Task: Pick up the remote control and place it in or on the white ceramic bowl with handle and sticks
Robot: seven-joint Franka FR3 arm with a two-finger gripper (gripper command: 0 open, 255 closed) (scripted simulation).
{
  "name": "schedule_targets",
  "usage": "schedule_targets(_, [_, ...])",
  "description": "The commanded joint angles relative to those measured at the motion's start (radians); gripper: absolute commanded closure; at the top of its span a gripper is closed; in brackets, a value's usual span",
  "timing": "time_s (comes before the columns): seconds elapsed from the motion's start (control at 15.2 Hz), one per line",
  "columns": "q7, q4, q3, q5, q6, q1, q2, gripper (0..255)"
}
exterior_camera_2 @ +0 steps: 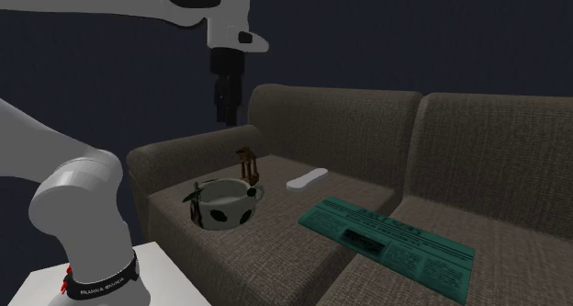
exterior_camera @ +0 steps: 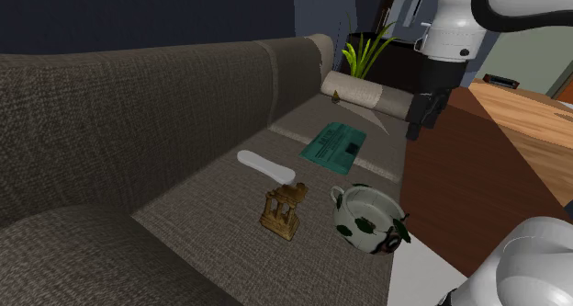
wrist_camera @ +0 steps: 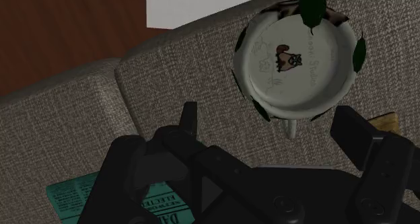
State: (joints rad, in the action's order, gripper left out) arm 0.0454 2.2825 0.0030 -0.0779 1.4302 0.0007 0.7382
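Note:
A slim white remote control [exterior_camera: 266, 166] [exterior_camera_2: 307, 178] lies flat on the sofa seat, near the backrest. The white bowl with dark green spots and a handle [exterior_camera: 365, 217] [exterior_camera_2: 227, 203] [wrist_camera: 296, 61] stands at the seat's end by the armrest. Dark leaf-like pieces hang over its rim and a small picture marks its inside. My black gripper [exterior_camera: 422, 125] [exterior_camera_2: 225, 116] [wrist_camera: 269, 115] hangs high above that end of the sofa, over the front of the seat between the bowl and the green magazine. Its fingers stand apart with nothing between them.
A small brown wooden ornament [exterior_camera: 285, 209] [exterior_camera_2: 248, 164] stands between remote and bowl. A green magazine [exterior_camera: 333, 145] [exterior_camera_2: 386, 235] [wrist_camera: 74, 192] lies further along the seat. A rolled cushion [exterior_camera: 367, 93] and a plant [exterior_camera: 363, 51] sit at the far end. Red-brown floor [exterior_camera: 459, 175] borders the sofa.

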Motion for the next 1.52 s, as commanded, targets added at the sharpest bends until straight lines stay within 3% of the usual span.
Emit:
schedule_targets(0.0, [0.000,0.000,0.000,0.000,0.000,0.000,0.000,0])
schedule_targets(0.73, [0.016,-0.006,0.031,0.033,0.332,0.050,-0.301,0])
schedule_targets(1.45, [0.034,-0.164,0.073,0.041,0.574,0.092,-0.663,0])
